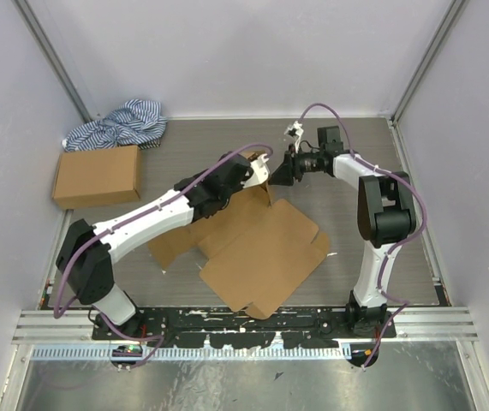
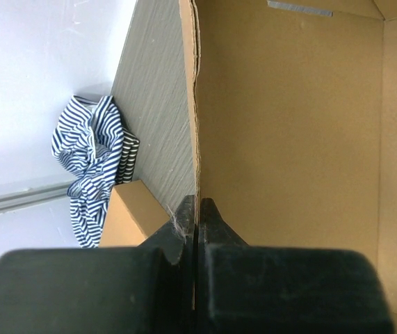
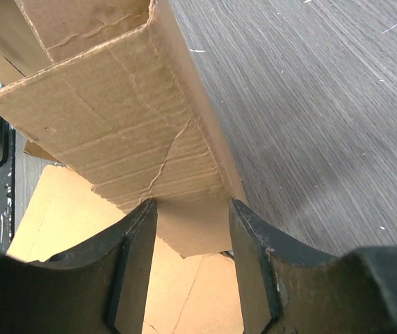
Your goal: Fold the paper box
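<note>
The paper box (image 1: 265,248) is a brown die-cut cardboard sheet lying mostly flat mid-table, with its far flaps raised. My left gripper (image 1: 255,175) is shut on the thin edge of a raised panel; in the left wrist view the jaws (image 2: 197,209) pinch that edge and the panel's inner face (image 2: 288,125) fills the right side. My right gripper (image 1: 278,173) is open at the far corner of the sheet. In the right wrist view a creased flap (image 3: 128,111) reaches down between its spread fingers (image 3: 191,209), which do not press on it.
A smaller ready-made brown box (image 1: 97,175) sits at the back left, also in the left wrist view (image 2: 132,212). A blue-and-white striped cloth (image 1: 120,124) lies behind it. White walls enclose the table on three sides.
</note>
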Robot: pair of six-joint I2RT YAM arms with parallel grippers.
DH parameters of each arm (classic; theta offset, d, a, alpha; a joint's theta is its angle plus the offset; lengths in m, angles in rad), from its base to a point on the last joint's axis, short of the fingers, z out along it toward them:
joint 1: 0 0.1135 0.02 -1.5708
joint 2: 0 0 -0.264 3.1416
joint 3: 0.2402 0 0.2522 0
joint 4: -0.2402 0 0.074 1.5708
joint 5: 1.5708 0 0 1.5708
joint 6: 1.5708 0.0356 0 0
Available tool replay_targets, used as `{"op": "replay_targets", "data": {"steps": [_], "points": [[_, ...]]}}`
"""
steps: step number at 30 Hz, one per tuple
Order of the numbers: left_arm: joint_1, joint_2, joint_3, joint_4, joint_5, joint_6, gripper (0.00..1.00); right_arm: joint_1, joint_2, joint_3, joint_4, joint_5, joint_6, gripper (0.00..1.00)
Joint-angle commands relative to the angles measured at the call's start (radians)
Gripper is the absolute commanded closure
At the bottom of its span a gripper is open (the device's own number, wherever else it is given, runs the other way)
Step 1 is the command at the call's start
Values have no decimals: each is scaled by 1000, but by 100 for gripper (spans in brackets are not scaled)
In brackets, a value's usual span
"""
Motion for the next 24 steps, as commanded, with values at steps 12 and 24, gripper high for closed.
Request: {"op": "replay_targets", "data": {"steps": [12, 24], "points": [[-76, 95, -49, 20, -193, 82, 100, 7, -36, 142, -229, 9, -248, 48], [-102, 51, -99, 149, -263, 130, 100, 6, 22, 193, -248, 1, -260, 49]]}}
